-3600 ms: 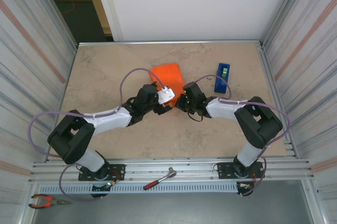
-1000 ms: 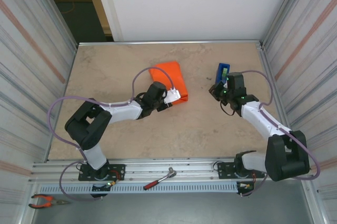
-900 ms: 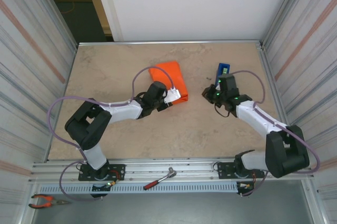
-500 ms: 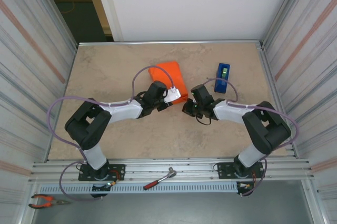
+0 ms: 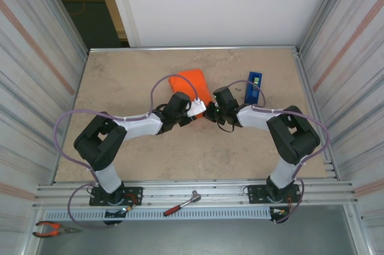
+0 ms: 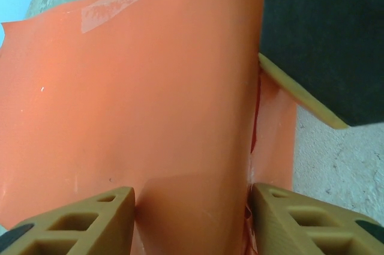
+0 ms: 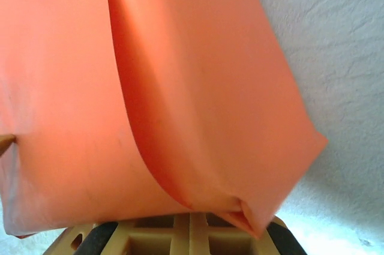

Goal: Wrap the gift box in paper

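Paper: I am looking at the orange paper [image 5: 191, 83] lying folded into a bulging bundle a little beyond the middle of the table [image 5: 120, 93], with both arms reaching in to its near end.

Left gripper: I am holding the left gripper [image 6: 192, 210] at the bundle's near-left end with its jaws standing about halfway apart. Through the left wrist camera the paper is filling the gap between the two tan fingers [image 6: 102, 213] and touching both inner faces, so they are clamping the wrapped bundle.

Right gripper: I am seeing the right gripper [image 7: 191, 232] with its jaws pressed together at the bundle's near-right corner. A folded corner of the paper is sitting right over the fingertips. I cannot tell whether any of the sheet is nipped between them.

Gripper spacing: the two grippers are sitting just beside each other at the bundle's near edge, and the right one's dark body is crowding the upper right of the left wrist picture.

Fold: a long flap is curling over the top of the bundle in the right wrist picture, its edge standing loose.

Tape: a patch of clear tape [image 6: 117, 8] is lying flat on the paper's far side.

Tape dispenser: the blue tape dispenser [image 5: 253, 87] is standing to the right of the bundle, apart from it, beyond the right forearm.
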